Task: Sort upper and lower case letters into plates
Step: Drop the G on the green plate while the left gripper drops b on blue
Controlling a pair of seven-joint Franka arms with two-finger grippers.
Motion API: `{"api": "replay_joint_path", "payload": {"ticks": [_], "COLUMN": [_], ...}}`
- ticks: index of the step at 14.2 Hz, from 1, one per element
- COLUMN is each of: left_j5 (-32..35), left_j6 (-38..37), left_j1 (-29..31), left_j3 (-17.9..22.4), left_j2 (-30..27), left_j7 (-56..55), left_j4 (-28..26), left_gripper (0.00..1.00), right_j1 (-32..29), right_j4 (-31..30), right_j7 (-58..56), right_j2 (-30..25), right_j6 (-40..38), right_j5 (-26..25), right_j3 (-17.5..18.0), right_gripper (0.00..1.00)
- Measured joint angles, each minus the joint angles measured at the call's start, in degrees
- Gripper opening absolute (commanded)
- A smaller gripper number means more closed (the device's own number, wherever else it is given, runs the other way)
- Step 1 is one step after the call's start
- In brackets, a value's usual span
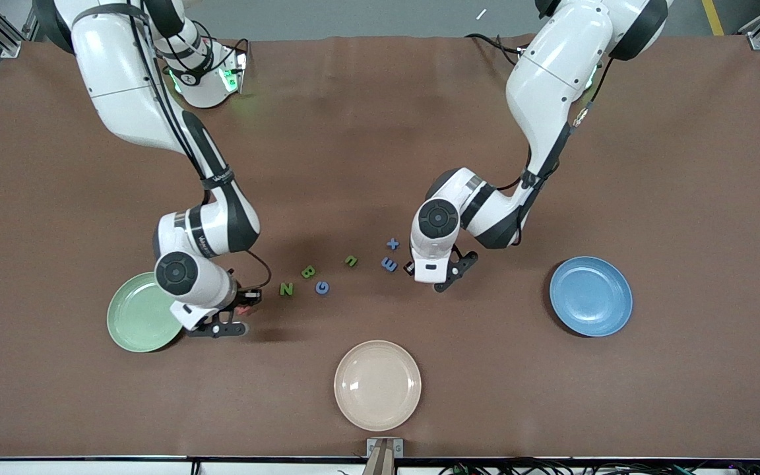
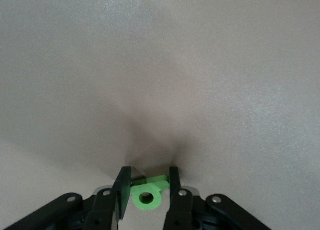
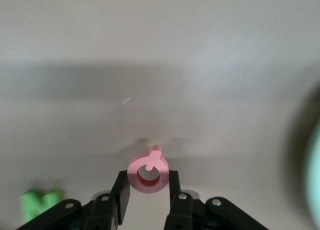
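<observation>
Both claws are down low over the brown table (image 1: 380,132) right now. The right gripper (image 3: 146,190) is clamped on the pink letter (image 3: 147,172), a little ring-shaped piece pinched between its two fingers (image 3: 122,192), and it hangs just beside the rim of the pale green plate (image 1: 139,316). In the right wrist view a green letter (image 3: 39,202) lies blurred on the table, off to one side of those fingers.

The left gripper (image 2: 147,190) is closed on a bright green letter (image 2: 148,195) with a round hole in it, squeezed between its pads. That claw sits just beside the blue E (image 1: 389,264) and the blue X (image 1: 392,243), well apart from the blue plate (image 1: 591,295).

Between the two claws lies a loose string of letters: a green N (image 1: 285,288) nearest the right gripper, then a green B (image 1: 309,271), a blue G (image 1: 322,287) and a green U (image 1: 351,260) toward the left gripper.

The cream plate (image 1: 377,384) sits nearer the front camera than both claws, with nothing on it.
</observation>
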Motion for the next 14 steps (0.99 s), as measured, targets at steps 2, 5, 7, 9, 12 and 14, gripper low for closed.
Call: {"api": "replay_joint_path", "payload": {"ticks": [2,5,7,9,12,14], "left_j5": [0.0,0.35,2.97,5.05,5.48,5.51], "left_j6": [0.07,0.8,0.59,-1.74,-5.2,-6.67], "left_j1": [0.02,1.03,3.45,6.83,12.74,16.37], "left_j3": [0.06,0.84,1.46,1.59,1.73,1.78], "left_j2": [0.01,-0.15,-1.51,-3.98,-7.11,-7.75], "left_j7": [-0.04,-0.03,1.61,5.8,15.72,22.95], "left_j4": [0.09,1.97,3.44,3.73,3.75,3.71], "left_gripper": [0.0,0.0,0.0,0.0,0.0,0.0], "right_j1": [-1.2,-4.78,-7.57,-10.4,-13.54,-13.86], "right_j4": [1.74,2.34,2.07,1.58,0.96,0.52], "right_j7": [-2.75,-8.59,-13.04,-16.59,-18.98,-19.08], "right_j2": [-0.06,-0.06,0.01,0.37,1.69,2.4], "right_j6": [-0.38,-0.83,-1.14,-1.19,-1.03,-0.57], "right_j5": [-4.21,-7.75,-8.4,-8.43,-8.43,-8.43], "right_j3": [-1.6,-2.22,-2.38,-2.48,-2.45,-2.35], "right_gripper": [0.08,0.09,0.1,0.15,0.55,0.64]}}
